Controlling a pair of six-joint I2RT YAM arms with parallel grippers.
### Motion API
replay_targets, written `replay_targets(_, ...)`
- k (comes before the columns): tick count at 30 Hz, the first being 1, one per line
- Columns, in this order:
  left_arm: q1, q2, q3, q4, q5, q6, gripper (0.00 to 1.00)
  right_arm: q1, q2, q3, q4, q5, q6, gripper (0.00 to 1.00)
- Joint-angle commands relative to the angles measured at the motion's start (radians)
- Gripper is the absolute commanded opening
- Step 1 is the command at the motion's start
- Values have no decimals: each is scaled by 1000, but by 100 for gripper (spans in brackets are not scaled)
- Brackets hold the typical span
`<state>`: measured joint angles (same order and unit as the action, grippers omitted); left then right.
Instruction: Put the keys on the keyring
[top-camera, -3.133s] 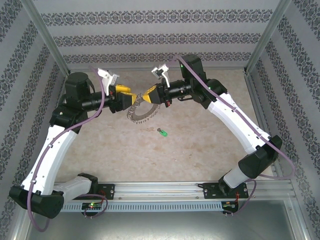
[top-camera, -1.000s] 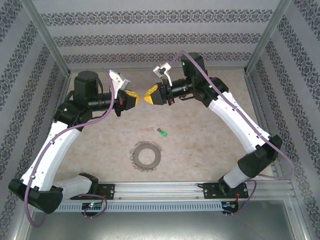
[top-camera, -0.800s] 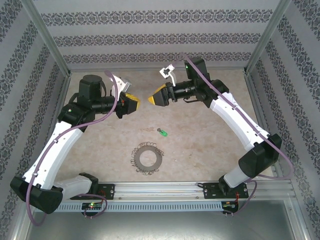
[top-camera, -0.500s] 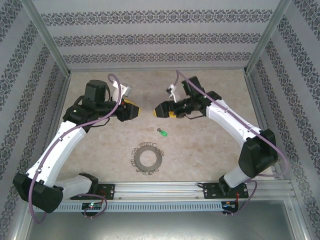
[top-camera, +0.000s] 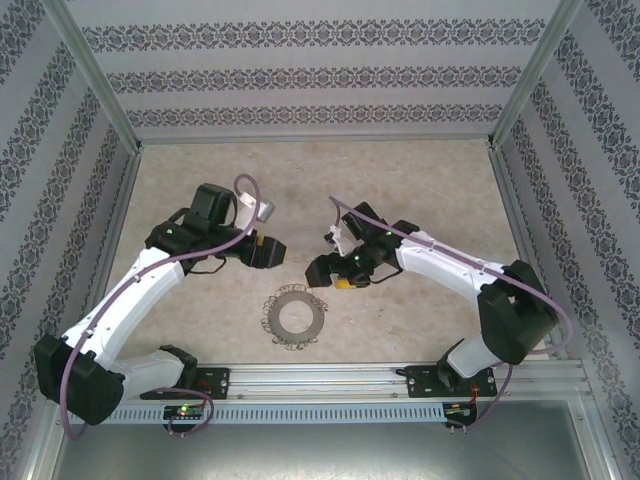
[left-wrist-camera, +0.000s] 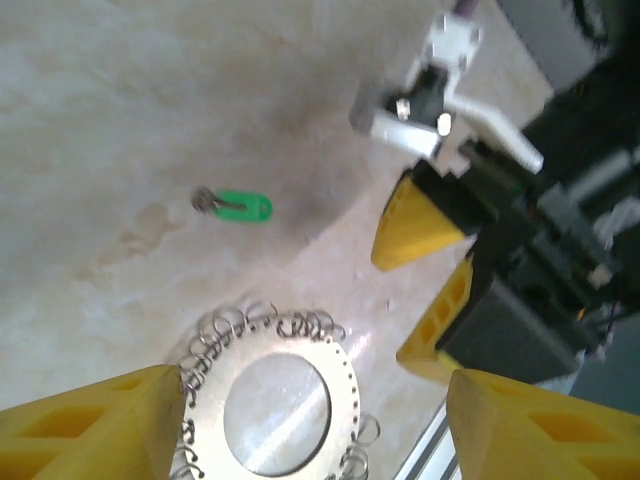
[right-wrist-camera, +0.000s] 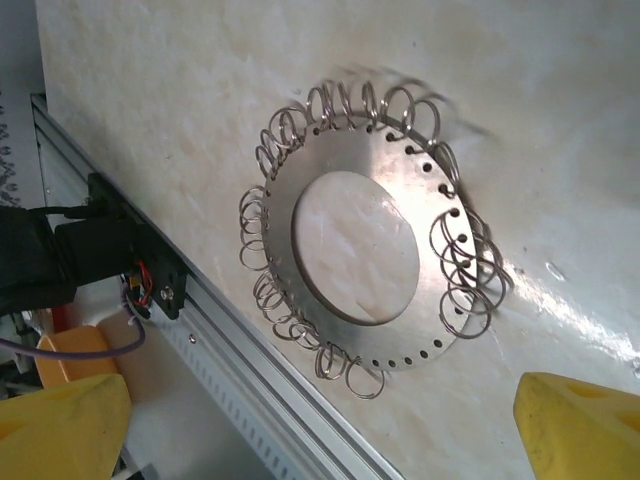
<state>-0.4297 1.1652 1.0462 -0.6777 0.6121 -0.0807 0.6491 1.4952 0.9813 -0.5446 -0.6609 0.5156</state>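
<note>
Keyring (top-camera: 294, 315) lying flat, green key (left-wrist-camera: 243, 206) loose nearby; left gripper (top-camera: 268, 253) at its 11 o'clock, right gripper (top-camera: 318, 270) at 1; both spread apart, holding nothing

One keyring (right-wrist-camera: 440, 250) (the wire loops crowding its rim are too many to count surely), one green-headed key (left-wrist-camera: 243, 206), and two arms: the left arm (top-camera: 130, 295) and the right arm (top-camera: 450, 268).

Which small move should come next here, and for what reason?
Probably the left gripper should lower onto the keyring and close on it: its jaws stand open and empty near the keyring, which lies loose on the table, apart from the green key.
</note>
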Motion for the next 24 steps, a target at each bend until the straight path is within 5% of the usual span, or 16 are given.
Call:
replay_targets(1,-73,-46,-38,-45,-19,102,70,-49,-59,-97,86,15,85,98)
replay_targets(8,-205,-50,-112,-37,-59,144,67,-213,-51,-74,107,4,152,98)
replay_targets(13,-392,47,-95,-122,-126,196,65,-344,-27,-65,112,-24,173,98)
replay_targets(24,-604,267,-38,-77,-223,82,58,-580,-88,-79,45,-13,100,98)
